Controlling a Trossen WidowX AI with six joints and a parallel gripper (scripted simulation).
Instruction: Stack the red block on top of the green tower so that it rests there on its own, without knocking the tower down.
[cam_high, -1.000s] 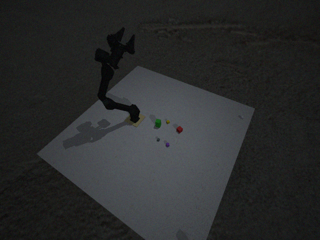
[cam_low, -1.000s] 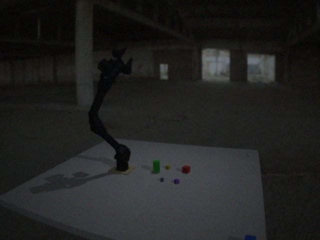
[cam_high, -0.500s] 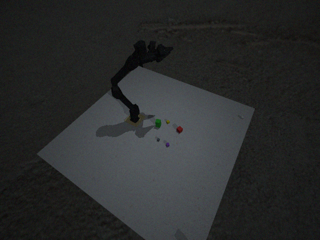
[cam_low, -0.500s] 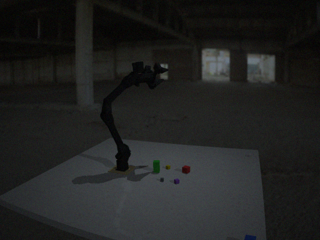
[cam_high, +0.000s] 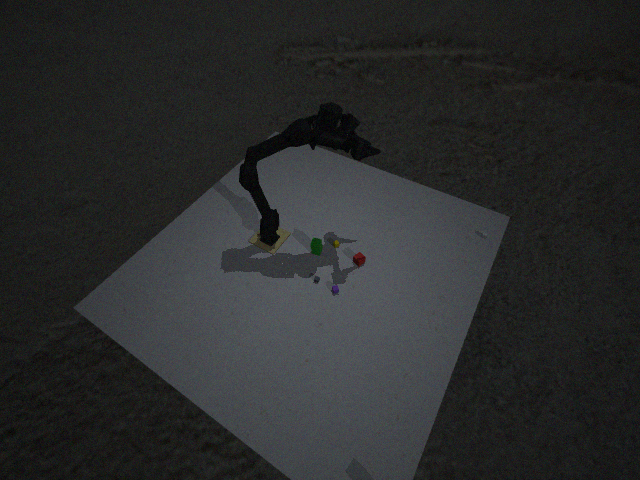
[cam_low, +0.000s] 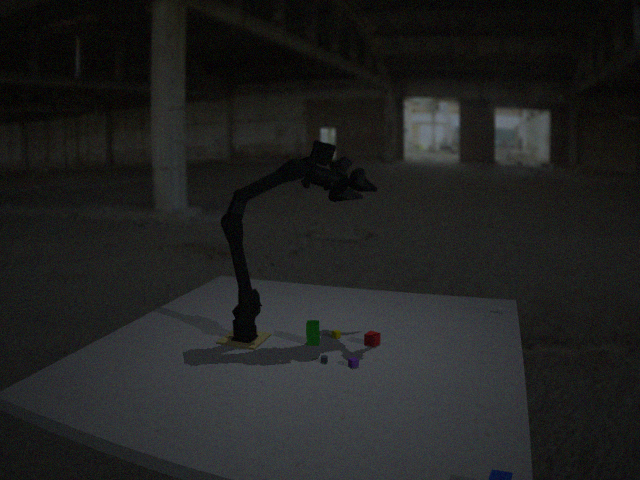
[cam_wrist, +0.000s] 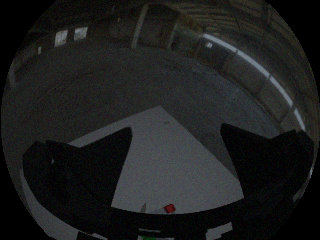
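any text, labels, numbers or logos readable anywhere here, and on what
None can be read.
red block: plain faces, no marking.
green tower: plain, no marking.
small yellow, grey and purple pieces: too small and dim to show any print.
arm and open gripper: dark, no label visible.
white table: a faint mark near its far right corner, too small to read.
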